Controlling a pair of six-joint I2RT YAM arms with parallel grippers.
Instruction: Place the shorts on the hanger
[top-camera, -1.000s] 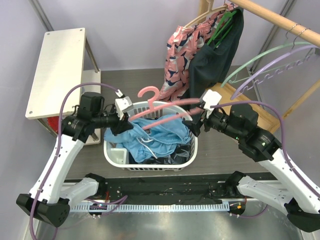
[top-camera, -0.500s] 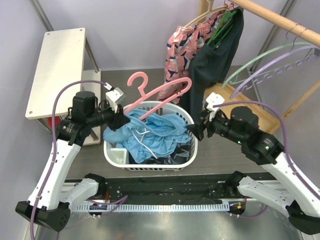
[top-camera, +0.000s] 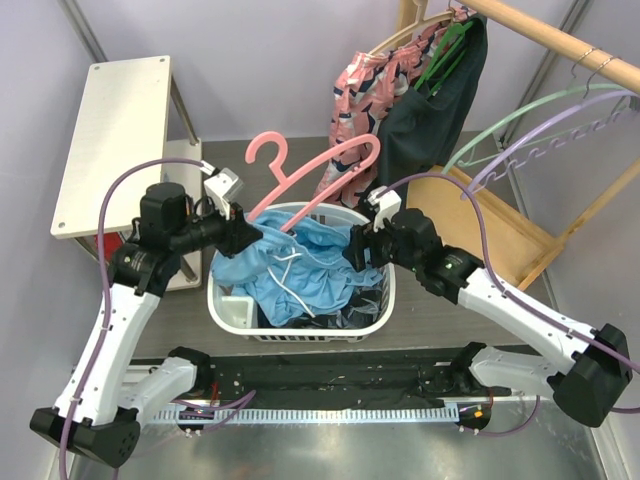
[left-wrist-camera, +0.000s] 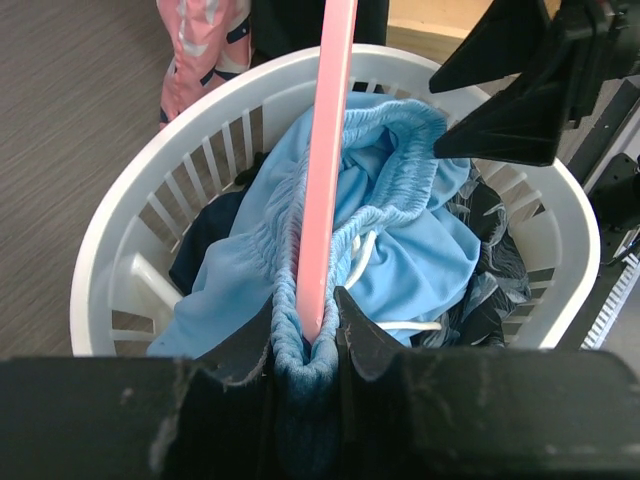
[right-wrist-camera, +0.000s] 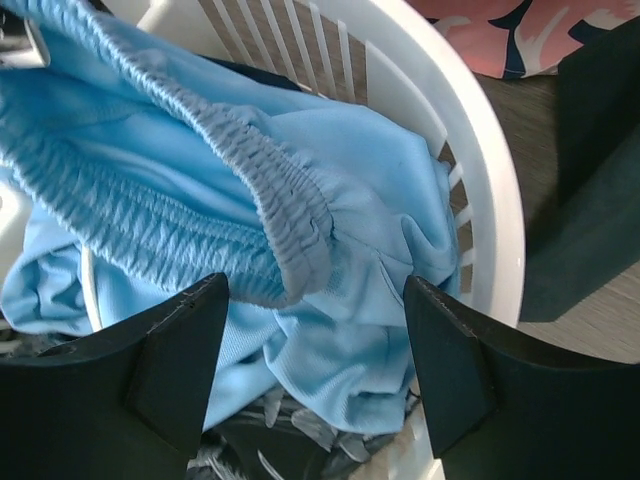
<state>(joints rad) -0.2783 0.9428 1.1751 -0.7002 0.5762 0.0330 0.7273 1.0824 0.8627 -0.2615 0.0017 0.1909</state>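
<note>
Shorts (left-wrist-camera: 400, 250) and hanger (left-wrist-camera: 325, 150) tight inside left gripper (left-wrist-camera: 305, 325); right gripper (right-wrist-camera: 315, 290) wide open.

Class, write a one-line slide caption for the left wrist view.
Left gripper clamps pink plastic hanger and sky-blue fabric shorts together above white slatted plastic basket.

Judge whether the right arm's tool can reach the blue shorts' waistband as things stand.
Probably yes. The right tool is open above the basket, its fingers either side of the waistband of the shorts, with nothing between. The left tool, shut on shorts and hanger, holds that edge up.
</note>
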